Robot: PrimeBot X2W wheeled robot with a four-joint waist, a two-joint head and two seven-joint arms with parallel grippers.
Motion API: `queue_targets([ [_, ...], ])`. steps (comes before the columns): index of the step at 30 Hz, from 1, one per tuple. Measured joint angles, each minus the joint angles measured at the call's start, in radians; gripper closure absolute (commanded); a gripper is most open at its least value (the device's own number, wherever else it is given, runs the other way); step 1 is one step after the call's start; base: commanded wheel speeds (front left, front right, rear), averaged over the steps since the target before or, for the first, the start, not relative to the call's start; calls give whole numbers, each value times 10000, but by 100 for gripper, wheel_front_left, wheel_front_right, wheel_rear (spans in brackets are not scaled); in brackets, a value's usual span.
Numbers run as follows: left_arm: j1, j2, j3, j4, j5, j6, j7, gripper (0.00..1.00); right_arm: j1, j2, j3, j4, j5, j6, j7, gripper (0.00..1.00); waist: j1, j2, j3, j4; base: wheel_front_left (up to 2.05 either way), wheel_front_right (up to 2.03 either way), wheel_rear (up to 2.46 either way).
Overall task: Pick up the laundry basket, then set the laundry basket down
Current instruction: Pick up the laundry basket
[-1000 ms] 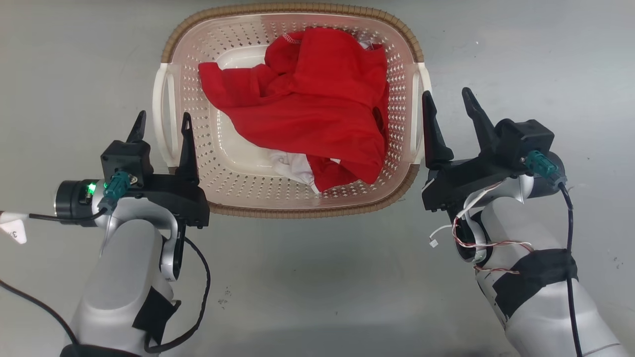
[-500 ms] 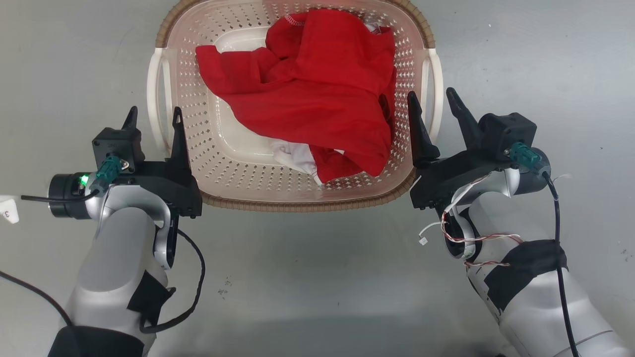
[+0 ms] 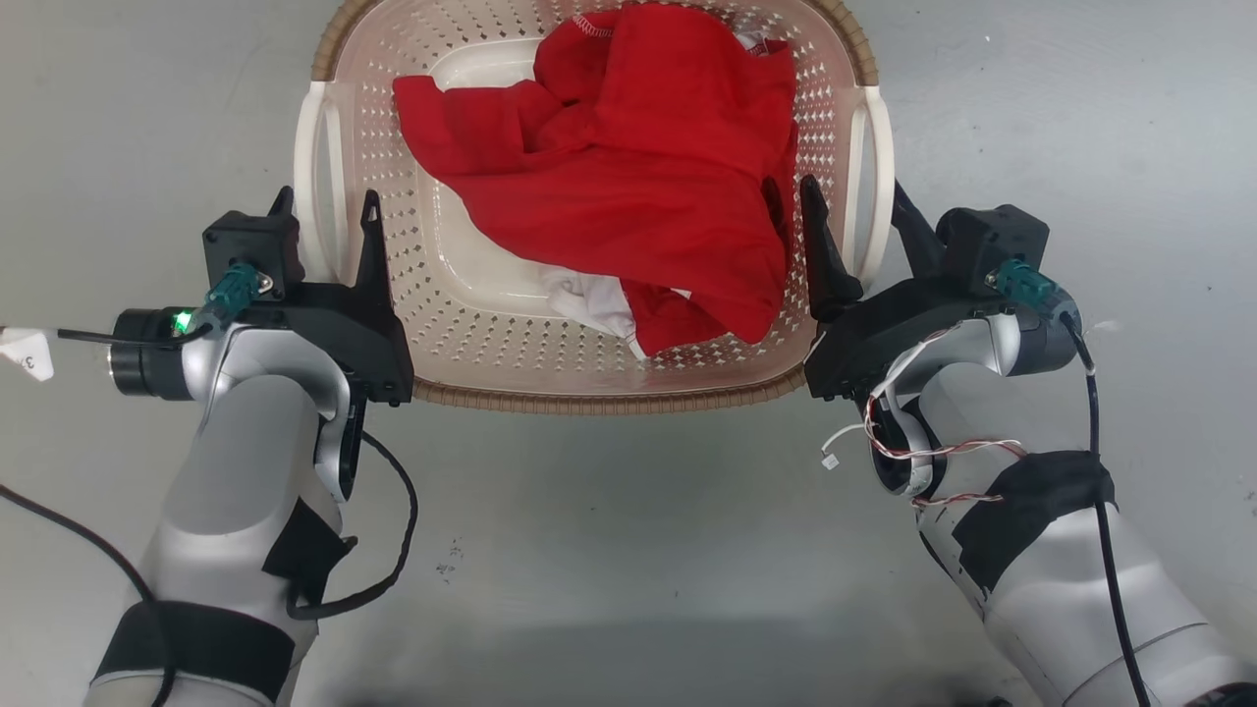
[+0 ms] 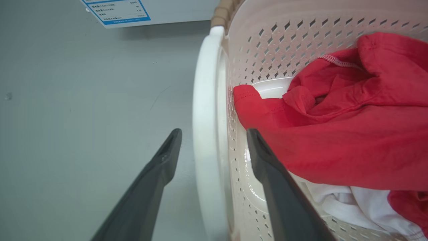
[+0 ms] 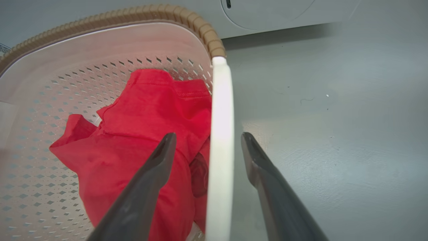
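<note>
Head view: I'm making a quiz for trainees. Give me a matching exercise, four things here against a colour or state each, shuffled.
Things
1. rim of the laundry basket
2. left handle
3. large garment
4. left pincer

Colour or state
a. red
b. open, astride a handle
c. brown, woven look
d. white

Pairs: 1-c, 2-d, 3-a, 4-b.
</note>
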Motion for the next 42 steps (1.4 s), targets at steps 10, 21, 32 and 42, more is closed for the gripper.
queue_targets([
  [10,-469,-171,-161,639,-4,-180,286,100,-516,-8,468,612,711,-81,186,62,0,0,97,89,0,0,0],
  [21,-653,-318,-414,1329,-31,-424,353,100,-686,-79,991,1317,1526,-184,272,100,0,0,-155,144,0,0,0],
  [32,-337,-433,-627,1906,-130,-435,339,100,-128,-61,1538,1726,2265,-184,276,100,0,0,-1016,112,0,0,0],
  [42,500,-470,-978,2180,-662,-439,322,100,583,-23,2182,1866,2884,-184,278,100,0,0,-2173,25,0,0,0],
])
